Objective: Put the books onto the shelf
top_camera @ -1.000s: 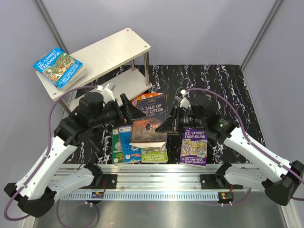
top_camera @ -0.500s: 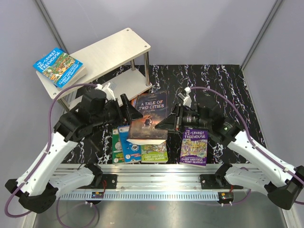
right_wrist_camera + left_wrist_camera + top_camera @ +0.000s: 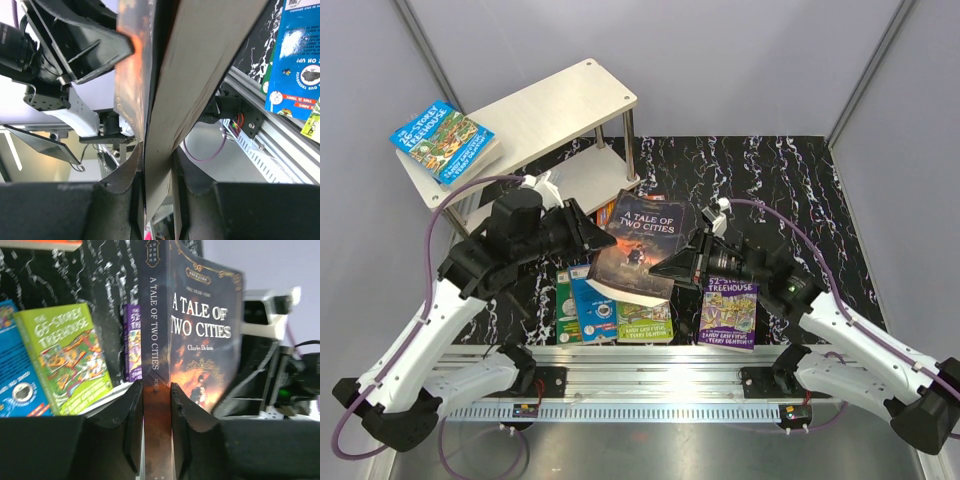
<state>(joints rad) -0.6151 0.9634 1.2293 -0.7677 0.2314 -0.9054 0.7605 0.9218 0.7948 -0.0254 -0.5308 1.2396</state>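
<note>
Dark book "A Tale of Two Cities" [image 3: 640, 245]: raised off the worktop [image 3: 800, 190], tilted, just in front of the shelf [image 3: 550, 110] at its right end. Left jaws clamped on its spine; right jaws clamped on its opposite edge. Blue book [image 3: 442, 142]: lying on the shelf's top board, left end. Other books, among them a green book [image 3: 645, 325] and a purple book [image 3: 728, 312], lie flat on the worktop, in front of the shelf.

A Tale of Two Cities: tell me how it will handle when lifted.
The paperback probably flexes: its cover bows. Likely light: held up by edges alone. With the left pincer on its spine, pages may fan open.
</note>
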